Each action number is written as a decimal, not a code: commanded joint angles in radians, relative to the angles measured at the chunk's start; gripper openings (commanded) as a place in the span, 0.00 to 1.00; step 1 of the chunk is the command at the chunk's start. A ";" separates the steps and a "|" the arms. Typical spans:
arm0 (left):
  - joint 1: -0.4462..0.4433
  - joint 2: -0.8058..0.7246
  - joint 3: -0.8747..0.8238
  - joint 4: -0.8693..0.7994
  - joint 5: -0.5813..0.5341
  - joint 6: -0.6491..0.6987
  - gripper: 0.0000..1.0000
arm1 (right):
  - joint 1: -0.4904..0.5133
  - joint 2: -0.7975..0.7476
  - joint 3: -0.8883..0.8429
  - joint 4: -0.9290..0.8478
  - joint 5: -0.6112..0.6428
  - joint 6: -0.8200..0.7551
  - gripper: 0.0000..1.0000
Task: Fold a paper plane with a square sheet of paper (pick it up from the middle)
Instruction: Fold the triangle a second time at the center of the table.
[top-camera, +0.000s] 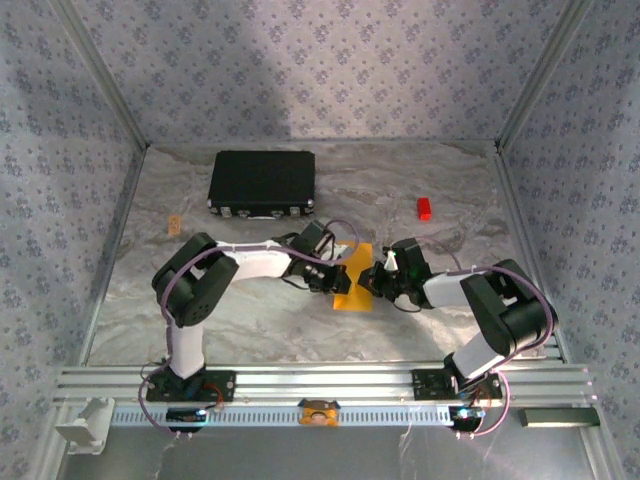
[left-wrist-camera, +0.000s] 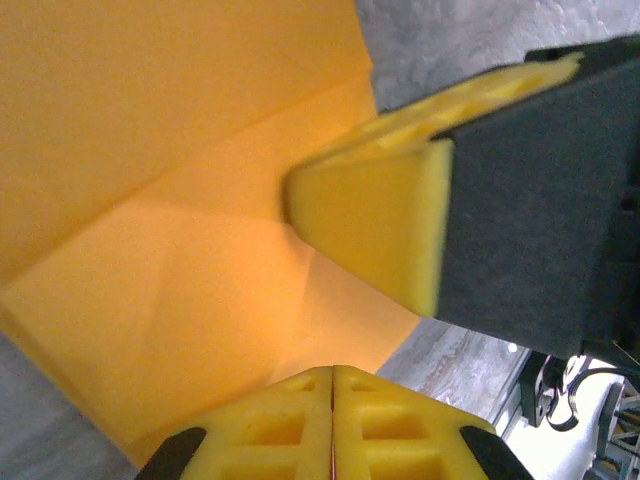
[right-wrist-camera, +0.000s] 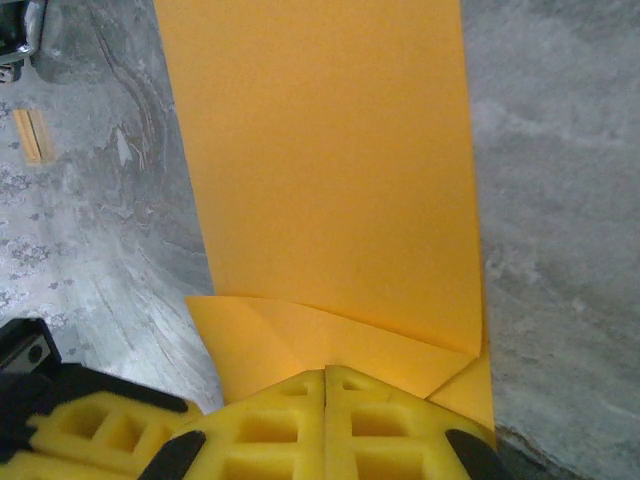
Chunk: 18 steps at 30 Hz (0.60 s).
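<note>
Sheet of paper (top-camera: 352, 292), orange-yellow, partly folded: laid flat near the middle of the grey marbled table (top-camera: 250, 320), between the two grippers. From the right wrist it is seen as a long band running away from the camera, with a corner flap turned over at its near end; from the left wrist, slanting creases are seen across it. Left gripper (top-camera: 333, 282): positioned at the paper's left edge, low over the table; its yellow fingers (left-wrist-camera: 290, 430) are pressed together with no gap between them, so it is recorded as closed; whether any paper is nipped between them cannot be told. Right gripper (top-camera: 373, 283): positioned at the paper's right edge, facing the left gripper and close to it; its yellow fingers (right-wrist-camera: 280, 425) are likewise closed flush, with their tips at the folded near end of the sheet; a pinch on the paper cannot be confirmed. In the left wrist view one yellow-padded finger of the right gripper is seen with its tip down against the paper. Black rectangular case (top-camera: 262, 183): placed at the back left of the table, well apart from the paper. Small red block (top-camera: 424, 208): placed at the back right, apart from both arms. Small tan strip (top-camera: 174, 224): lying near the table's left edge.
</note>
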<state>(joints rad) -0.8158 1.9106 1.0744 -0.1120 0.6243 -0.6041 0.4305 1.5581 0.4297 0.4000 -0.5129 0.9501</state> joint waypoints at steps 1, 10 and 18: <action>0.003 0.046 0.035 -0.013 0.025 0.002 0.08 | -0.011 0.033 -0.021 -0.075 0.059 -0.010 0.00; 0.004 0.032 -0.035 -0.063 -0.019 0.027 0.08 | -0.013 0.035 -0.021 -0.077 0.063 -0.008 0.00; -0.002 -0.039 -0.091 -0.102 -0.018 0.072 0.09 | -0.018 0.037 -0.018 -0.084 0.062 -0.011 0.00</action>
<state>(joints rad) -0.8116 1.9087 1.0161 -0.1116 0.6197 -0.5781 0.4274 1.5600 0.4297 0.4007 -0.5159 0.9501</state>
